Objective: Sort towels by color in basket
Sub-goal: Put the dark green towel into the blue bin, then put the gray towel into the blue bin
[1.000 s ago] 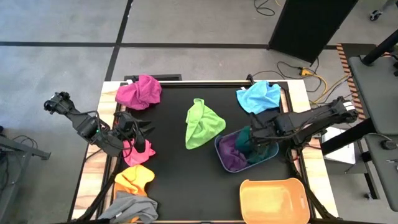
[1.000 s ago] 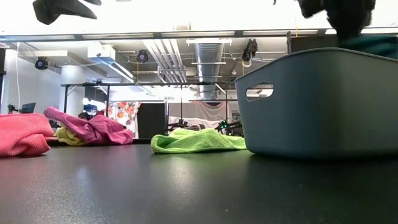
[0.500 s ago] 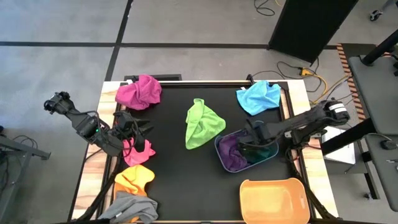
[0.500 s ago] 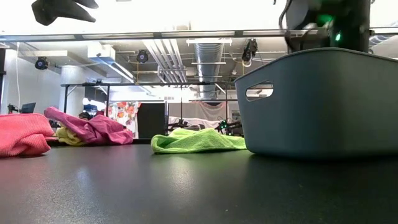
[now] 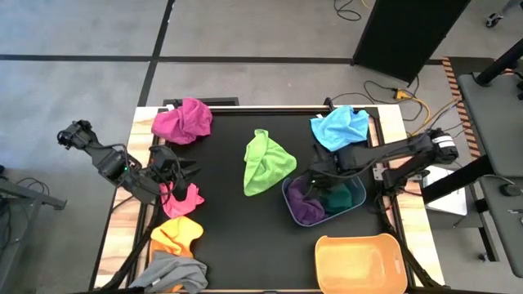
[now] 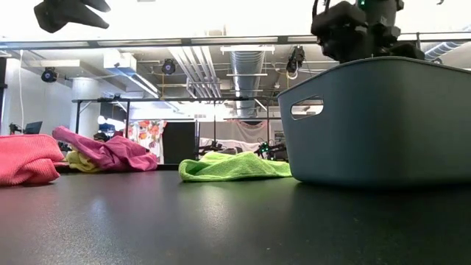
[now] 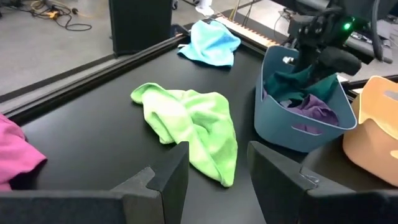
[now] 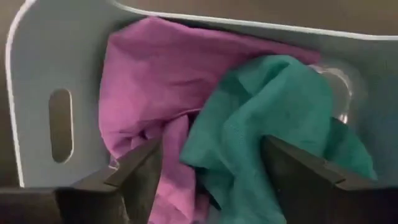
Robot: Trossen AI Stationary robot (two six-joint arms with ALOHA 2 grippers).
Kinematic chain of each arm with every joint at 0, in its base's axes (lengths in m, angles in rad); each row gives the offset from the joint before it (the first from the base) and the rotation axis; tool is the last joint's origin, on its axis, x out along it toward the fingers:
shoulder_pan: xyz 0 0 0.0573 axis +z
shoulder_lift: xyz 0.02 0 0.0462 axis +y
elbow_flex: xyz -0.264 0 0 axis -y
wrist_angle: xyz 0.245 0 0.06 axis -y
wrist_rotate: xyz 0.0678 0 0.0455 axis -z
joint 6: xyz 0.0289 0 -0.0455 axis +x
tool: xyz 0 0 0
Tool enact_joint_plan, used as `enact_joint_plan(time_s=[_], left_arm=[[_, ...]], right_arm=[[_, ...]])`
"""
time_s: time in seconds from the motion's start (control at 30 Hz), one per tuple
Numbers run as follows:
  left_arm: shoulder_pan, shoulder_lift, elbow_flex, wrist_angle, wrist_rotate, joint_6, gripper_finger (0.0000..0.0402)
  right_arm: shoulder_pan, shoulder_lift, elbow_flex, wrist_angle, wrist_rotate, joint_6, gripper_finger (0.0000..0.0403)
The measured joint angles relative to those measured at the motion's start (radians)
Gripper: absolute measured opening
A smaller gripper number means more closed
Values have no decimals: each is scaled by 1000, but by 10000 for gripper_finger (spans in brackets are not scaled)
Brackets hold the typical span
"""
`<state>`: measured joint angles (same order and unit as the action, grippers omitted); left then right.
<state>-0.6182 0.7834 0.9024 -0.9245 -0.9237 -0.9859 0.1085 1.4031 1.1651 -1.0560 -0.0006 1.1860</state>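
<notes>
While your right gripper (image 5: pixel 315 173) hangs open and empty above the blue basket (image 5: pixel 289 194), dark green towel (image 8: pixel 273 118) and purple towel (image 8: pixel 149 93) lie inside. Your left gripper (image 5: pixel 189 168), open, hovers over the pink towel (image 5: pixel 186 198) on the black table (image 5: pixel 237 229).

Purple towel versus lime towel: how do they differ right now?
The purple towel is bunched inside the blue basket, against the dark green towel; the lime towel lies spread on the bare table, touching nothing else. Both are plain, crumpled cloths, neither gripped.
</notes>
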Motion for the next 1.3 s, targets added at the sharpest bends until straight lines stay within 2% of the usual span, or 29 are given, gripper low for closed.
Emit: enact_joint_plan(time_s=[0.17,0.33,0.43,0.57,0.67,0.8,0.97,1.1,1.3], left_arm=[[0,0,0,-20,7,0,149],[0,0,0,-45,20,4,149],[0,-3,0,-49,26,5,149],[0,-18,0,-52,54,32,149],[0,-40,1,-53,95,35,149],[0,-59,27,-52,206,37,149],[-1,-47,50,49,357,128,149],[-3,0,33,180,471,172,152],[-3,110,32,174,629,94,160]], right_arm=[[3,118,-34,14,-10,-6,267],[3,261,-73,141,-55,-74,268],[-13,330,-87,136,-55,-92,274],[-36,355,-94,90,-38,-129,284],[-59,330,-98,42,11,-150,290],[-95,254,-95,-28,123,-148,295],[-106,118,-66,-39,124,-134,293],[-79,16,-18,-43,169,-80,303],[-37,-76,48,-35,286,-23,318]])
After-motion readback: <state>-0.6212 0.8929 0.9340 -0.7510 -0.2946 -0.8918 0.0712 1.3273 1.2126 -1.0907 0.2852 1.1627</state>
